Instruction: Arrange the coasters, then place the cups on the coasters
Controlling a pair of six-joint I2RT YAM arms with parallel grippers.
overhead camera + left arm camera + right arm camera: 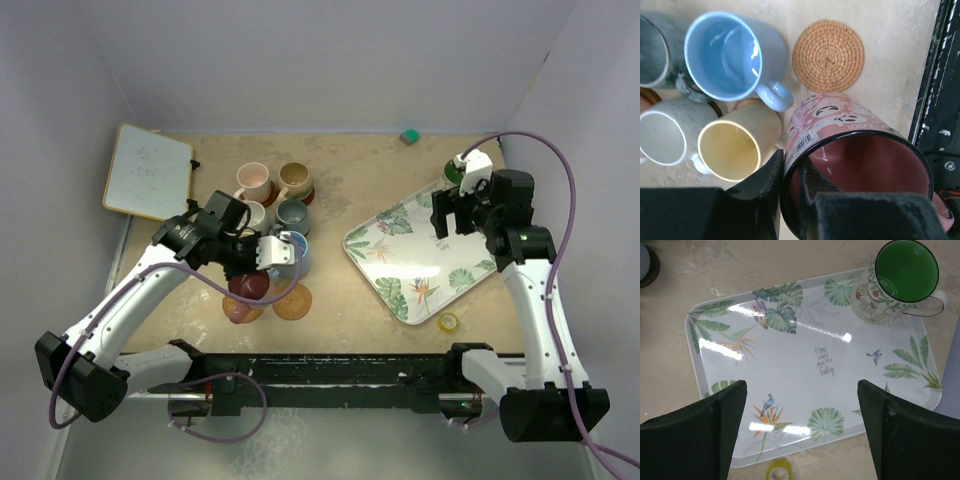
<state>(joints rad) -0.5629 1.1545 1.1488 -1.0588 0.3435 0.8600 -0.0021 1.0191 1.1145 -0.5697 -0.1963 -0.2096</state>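
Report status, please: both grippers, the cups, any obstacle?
Left gripper shut on red smiley mug, at its rim. Right gripper open over leaf tray; green mug on tray corner. Woven coaster bare, unobstructed.

Left hand (pixel 800 197) pinched closed, right hand (pixel 801 386) spread wide

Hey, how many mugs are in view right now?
8. Back row: pink mug, tan mug; next: grey mug, slate mug; nearer: yellow mug, light blue mug; red mug in the left hand; green mug on the tray. None seems hidden.
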